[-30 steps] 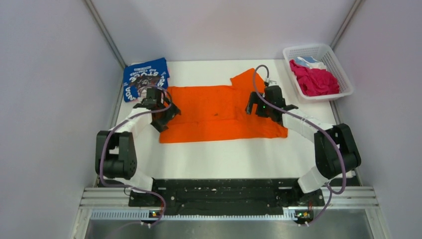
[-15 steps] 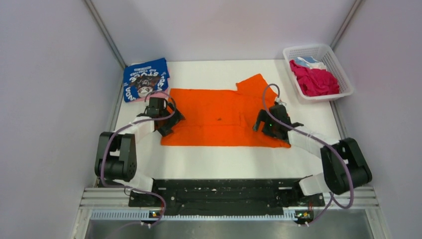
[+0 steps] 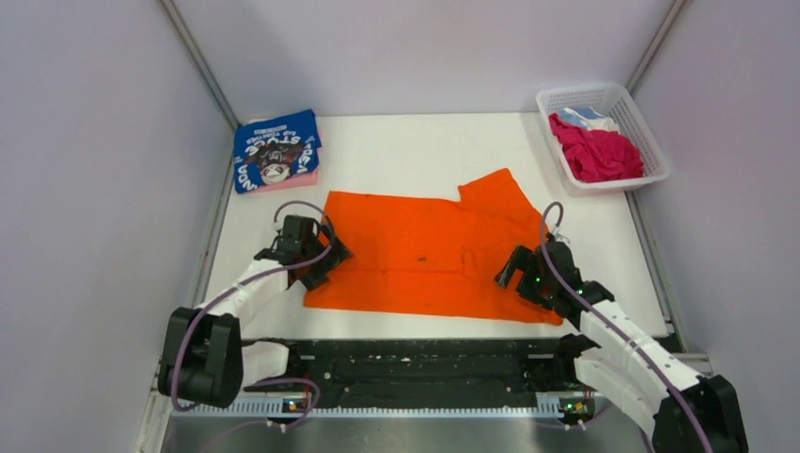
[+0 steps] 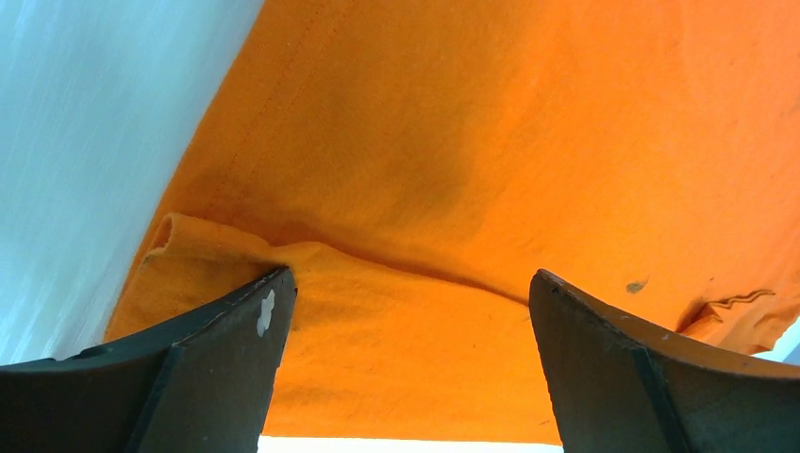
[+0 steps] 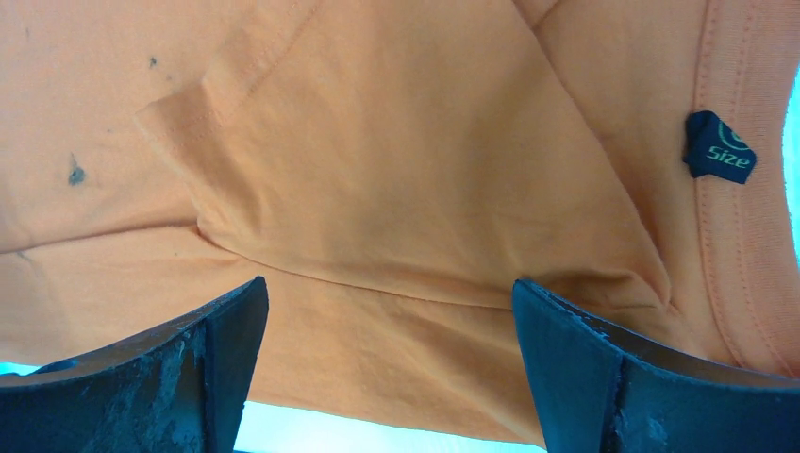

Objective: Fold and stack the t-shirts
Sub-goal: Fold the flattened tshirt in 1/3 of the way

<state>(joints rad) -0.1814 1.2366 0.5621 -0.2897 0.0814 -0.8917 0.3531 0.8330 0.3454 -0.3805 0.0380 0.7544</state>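
A bright orange t-shirt lies spread flat in the middle of the table, one sleeve sticking out at the back right. My left gripper stands open over the shirt's near left corner, and its fingers straddle a raised fold of orange cloth. At the near right edge my right gripper is open too, cloth between its fingers and a dark size tag by the collar. A folded blue printed t-shirt rests on a pink one at the back left.
A white lattice basket at the back right holds a crumpled magenta t-shirt and a light-blue one. Grey walls close in both sides. A black rail runs along the table's near edge.
Both arms have drawn back toward the near edge. The orange t-shirt has slid that way with them and now lies skewed, its right side nearest. Both grippers stayed open.
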